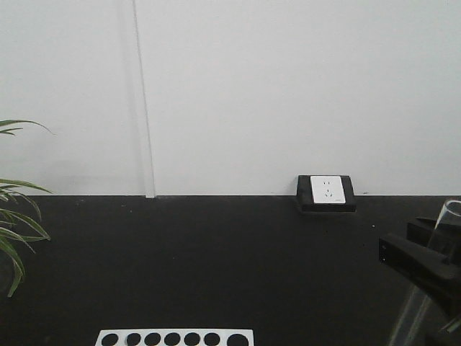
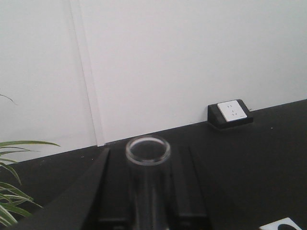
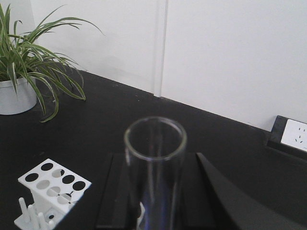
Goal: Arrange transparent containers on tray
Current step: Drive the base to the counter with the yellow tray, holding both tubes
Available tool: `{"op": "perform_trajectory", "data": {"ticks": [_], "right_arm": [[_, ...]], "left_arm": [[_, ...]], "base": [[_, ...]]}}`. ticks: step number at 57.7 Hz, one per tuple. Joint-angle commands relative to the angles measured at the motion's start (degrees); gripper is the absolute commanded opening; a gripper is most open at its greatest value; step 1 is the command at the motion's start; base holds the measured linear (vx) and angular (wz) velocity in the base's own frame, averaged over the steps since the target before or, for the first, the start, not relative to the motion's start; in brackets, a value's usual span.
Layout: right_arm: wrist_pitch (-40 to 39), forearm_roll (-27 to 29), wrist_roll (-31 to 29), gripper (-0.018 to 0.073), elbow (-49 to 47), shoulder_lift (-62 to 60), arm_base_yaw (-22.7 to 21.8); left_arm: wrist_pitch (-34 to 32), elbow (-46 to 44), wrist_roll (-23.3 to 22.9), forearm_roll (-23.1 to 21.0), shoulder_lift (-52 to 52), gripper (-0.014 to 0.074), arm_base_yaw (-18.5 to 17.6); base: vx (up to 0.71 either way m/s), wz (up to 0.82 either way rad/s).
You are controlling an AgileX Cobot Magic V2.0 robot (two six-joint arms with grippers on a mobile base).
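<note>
In the left wrist view a clear test tube [image 2: 147, 151] stands upright between the black fingers of my left gripper [image 2: 148, 196], which is shut on it, round rim on top. My right gripper [image 3: 156, 201] is shut on a second clear test tube [image 3: 155, 143], which is also upright. The front view shows this right gripper [image 1: 423, 261] at the right edge with its test tube [image 1: 449, 216] poking up above it. The left gripper does not show in the front view. The yellow tray is out of view.
A white rack with round holes [image 1: 175, 337] lies at the near table edge and also shows as the rack [image 3: 53, 189] left of the right gripper. A wall-side socket box [image 1: 326, 192] sits at the back. A potted plant [image 3: 29, 62] stands at the left.
</note>
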Motion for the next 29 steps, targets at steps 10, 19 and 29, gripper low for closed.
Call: {"op": "perform_trajectory", "data": {"ticks": [10,19,29], "right_arm": [[-4.62,-0.59,-0.11,-0.0011,-1.73,-0.17,-0.23],[-4.62,-0.59,-0.11,-0.0011,-1.73,-0.17,-0.23],[-4.62,-0.59,-0.11,-0.0011,-1.73,-0.17,-0.23]], "left_arm": [[-4.68,-2.01,0.08,-0.13,-0.38,0.0174,0.07],[-4.68,-2.01,0.08,-0.13,-0.38,0.0174,0.07],[-4.74,-2.01,0.08,-0.13,-0.38,0.0174,0.07]], "base": [[0.00,0.00],[0.00,0.00],[-0.01,0.02]]}}
